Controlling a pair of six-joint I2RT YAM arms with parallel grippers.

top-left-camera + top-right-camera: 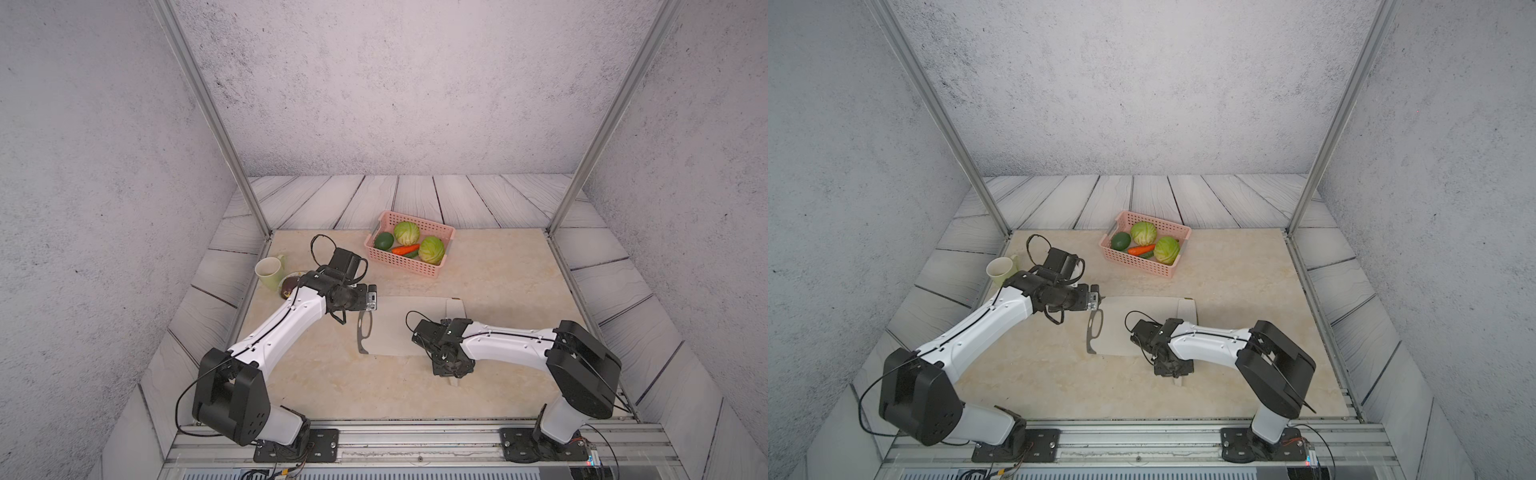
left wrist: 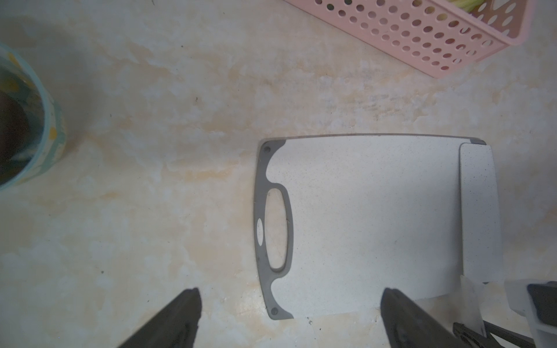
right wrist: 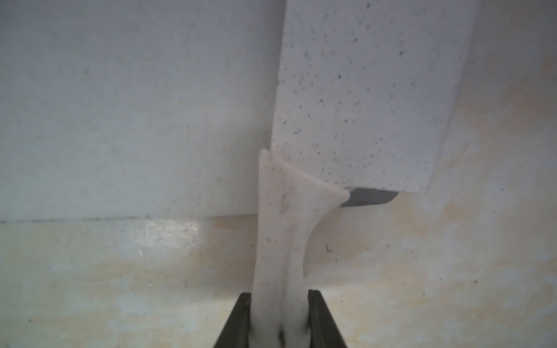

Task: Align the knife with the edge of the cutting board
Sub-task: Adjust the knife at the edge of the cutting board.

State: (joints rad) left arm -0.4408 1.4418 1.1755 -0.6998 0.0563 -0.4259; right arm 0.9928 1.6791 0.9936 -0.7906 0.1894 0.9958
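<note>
White right arm (image 1: 507, 343) low, gripper (image 3: 279, 296) on knife (image 3: 361, 90)

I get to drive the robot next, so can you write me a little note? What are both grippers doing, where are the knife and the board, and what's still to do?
Right gripper: shut on the handle of the knife.
Left gripper: open and holding nothing, above the cutting board at its handle cutout end.
Knife: the blade lies on the board's opposite end, roughly along that edge and slightly overhanging it. The handle sticks out past the board.
Done: the knife is gripped and lies at the edge.
Left: probably a small straightening, then let go and pull back.
</note>
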